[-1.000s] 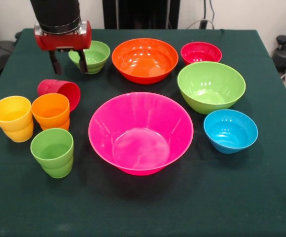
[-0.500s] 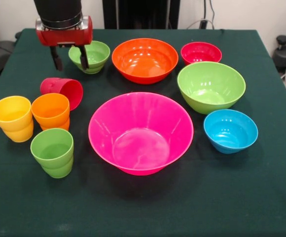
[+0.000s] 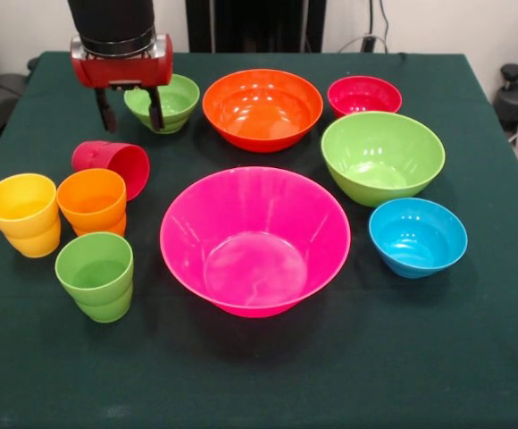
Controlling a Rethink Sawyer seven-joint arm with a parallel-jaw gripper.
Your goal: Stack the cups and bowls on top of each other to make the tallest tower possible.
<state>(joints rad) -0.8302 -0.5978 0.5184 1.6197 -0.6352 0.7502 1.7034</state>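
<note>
Moving a little toward the small green bowl [image 3: 164,101], the gripper [image 3: 131,115] is hanging in the air with its two fingers spread apart and holding nothing. The red cup [image 3: 112,165] is lying on its side just below it, having rolled slightly. The other cups and bowls are staying put.

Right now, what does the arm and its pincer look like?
The arm's last link is a black cylinder with a thin silver band at its lower end. Below sits a glossy red block with rounded corners. The pincer has two short, dark, narrow fingers. No cables or markings show.
</note>
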